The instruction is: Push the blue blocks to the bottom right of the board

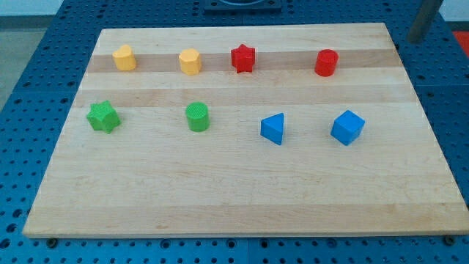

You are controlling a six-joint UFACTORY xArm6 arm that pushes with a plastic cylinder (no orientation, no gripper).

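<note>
Two blue blocks lie on the wooden board (242,198), right of centre. The blue triangular block (273,129) is to the left and the blue cube (347,127) is about a hundred pixels to its right. A grey rod comes in at the view's top right corner, and my tip (416,38) is just off the board's top right corner. It is far above and to the right of both blue blocks and touches no block.
Along the top row stand two yellow blocks (124,57) (190,61), a red star (242,59) and a red cylinder (326,63). A green star (103,116) and a green cylinder (197,117) lie at mid-left. A blue perforated table surrounds the board.
</note>
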